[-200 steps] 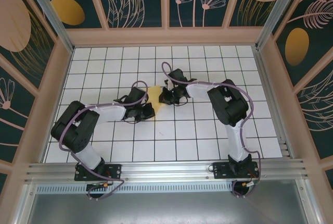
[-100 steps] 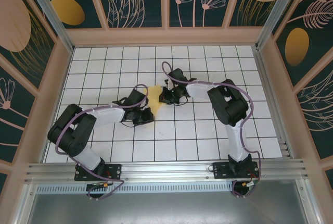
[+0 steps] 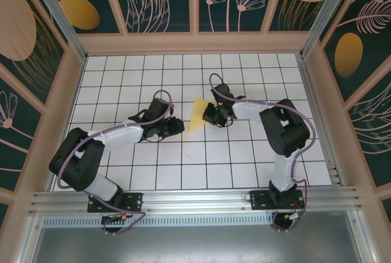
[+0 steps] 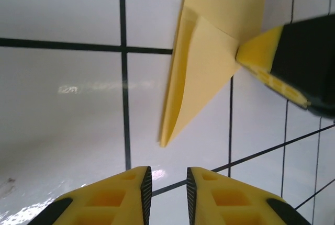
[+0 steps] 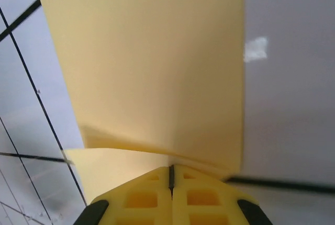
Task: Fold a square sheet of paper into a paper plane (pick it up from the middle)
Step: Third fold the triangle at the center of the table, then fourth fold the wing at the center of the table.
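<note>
The square sheet of paper (image 3: 197,116) is folded into a pointed, creased yellow wedge, tip toward the near side, at the middle of the table. My right gripper (image 3: 208,115) is shut on its right edge. In the right wrist view the paper (image 5: 152,68) fans out from the closed gripper (image 5: 171,175). My left gripper (image 3: 178,125) lies just left of the paper, apart from it. In the left wrist view that gripper (image 4: 168,193) stands slightly open with only tile between its fingers, and the paper's tip (image 4: 201,78) lies ahead, with a right fingertip (image 4: 260,56) against its edge.
The white grid-tiled table (image 3: 122,171) is fenced by a pale wooden frame (image 3: 195,43) with patterned panels. A metal rail (image 3: 195,199) runs along the near edge by both arm bases. Bare tiles lie all round the paper.
The right gripper has pulled the folded paper to the right. The left gripper has opened slightly, let go of the paper, and now lies clear of it.
</note>
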Tool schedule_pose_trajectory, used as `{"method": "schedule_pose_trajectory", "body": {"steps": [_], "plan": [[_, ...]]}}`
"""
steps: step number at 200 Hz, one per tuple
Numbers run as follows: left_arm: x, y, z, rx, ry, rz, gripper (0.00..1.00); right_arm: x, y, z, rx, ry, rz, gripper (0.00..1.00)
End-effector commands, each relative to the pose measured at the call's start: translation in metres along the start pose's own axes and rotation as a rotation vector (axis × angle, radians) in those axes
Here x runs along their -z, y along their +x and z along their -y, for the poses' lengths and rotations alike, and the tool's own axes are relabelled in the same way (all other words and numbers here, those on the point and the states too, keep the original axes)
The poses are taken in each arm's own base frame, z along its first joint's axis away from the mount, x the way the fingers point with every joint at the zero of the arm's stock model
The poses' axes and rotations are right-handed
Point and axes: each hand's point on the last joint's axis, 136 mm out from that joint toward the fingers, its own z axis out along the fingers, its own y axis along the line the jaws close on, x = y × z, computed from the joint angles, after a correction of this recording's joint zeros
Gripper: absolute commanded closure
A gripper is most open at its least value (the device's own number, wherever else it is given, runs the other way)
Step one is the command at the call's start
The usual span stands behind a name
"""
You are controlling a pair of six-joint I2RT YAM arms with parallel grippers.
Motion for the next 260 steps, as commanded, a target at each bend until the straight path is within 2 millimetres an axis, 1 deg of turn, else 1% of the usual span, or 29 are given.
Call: {"method": "schedule_pose_trajectory", "body": {"steps": [1,11,24,39,41,50,64,87,105,113,115,121,148,159,176,178,181,196,214,222,237,240,260], "plan": [[-0.002,-0.013,0.029,-0.005,0.114,0.027,0.73,0.028,-0.007,-0.020,-0.041,-0.077,0.067,0.99],[-0.003,-0.015,0.036,-0.004,0.143,0.028,0.72,0.036,-0.009,-0.027,-0.031,-0.106,0.087,0.90],[-0.005,-0.018,0.043,-0.001,0.176,0.030,0.72,0.044,-0.011,-0.031,-0.021,-0.135,0.108,0.79],[-0.008,-0.024,0.049,0.007,0.200,0.041,0.72,0.050,-0.007,-0.032,-0.009,-0.171,0.112,0.68],[-0.008,-0.025,0.050,0.007,0.203,0.043,0.72,0.053,-0.014,-0.028,-0.023,-0.174,0.127,0.67],[-0.009,-0.028,0.053,0.008,0.210,0.046,0.72,0.057,-0.019,-0.023,-0.031,-0.191,0.136,0.61],[-0.012,-0.031,0.059,0.010,0.228,0.048,0.73,0.060,-0.020,-0.015,-0.033,-0.211,0.139,0.55],[-0.017,-0.034,0.066,0.015,0.262,0.038,0.77,0.064,-0.021,-0.006,-0.027,-0.232,0.140,0.49],[-0.024,-0.035,0.068,0.019,0.266,0.025,0.78,0.065,-0.022,-0.001,-0.024,-0.236,0.141,0.46],[-0.024,-0.037,0.072,0.012,0.278,0.024,0.79,0.064,-0.023,0.001,-0.024,-0.237,0.141,0.46],[-0.030,-0.035,0.068,0.018,0.267,0.014,0.79,0.064,-0.023,0.001,-0.024,-0.237,0.140,0.45],[-0.035,-0.036,0.066,0.022,0.259,0.007,0.79,0.063,-0.022,0.002,-0.024,-0.240,0.137,0.45],[-0.045,-0.041,0.066,0.028,0.246,0.007,0.80,0.060,-0.021,0.000,-0.022,-0.261,0.122,0.45],[-0.052,-0.044,0.059,0.036,0.209,0.011,0.81,0.059,-0.021,-0.001,-0.022,-0.269,0.117,0.45],[-0.064,-0.038,0.040,0.060,0.139,-0.004,0.83,0.056,-0.020,-0.001,-0.021,-0.276,0.103,0.45],[-0.064,-0.045,0.046,0.056,0.147,0.009,0.84,0.055,-0.019,-0.002,-0.021,-0.277,0.101,0.45],[-0.065,-0.047,0.046,0.059,0.143,0.013,0.84,0.055,-0.019,-0.002,-0.022,-0.278,0.099,0.45],[-0.072,-0.047,0.036,0.083,0.106,0.019,0.88,0.053,-0.018,-0.002,-0.024,-0.279,0.090,0.45],[-0.074,-0.049,0.026,0.115,0.069,0.046,0.91,0.049,-0.016,-0.001,-0.025,-0.282,0.076,0.45],[-0.073,-0.050,0.025,0.126,0.071,0.056,0.91,0.048,-0.015,-0.002,-0.024,-0.283,0.069,0.44],[-0.071,-0.054,0.029,0.136,0.085,0.073,0.91,0.044,-0.014,-0.002,-0.024,-0.281,0.056,0.45],[-0.073,-0.047,0.021,0.144,0.069,0.061,0.91,0.043,-0.014,-0.003,-0.022,-0.282,0.053,0.45],[-0.075,-0.043,0.016,0.154,0.060,0.051,0.91,0.038,-0.011,-0.004,-0.017,-0.274,0.038,0.44]]}}
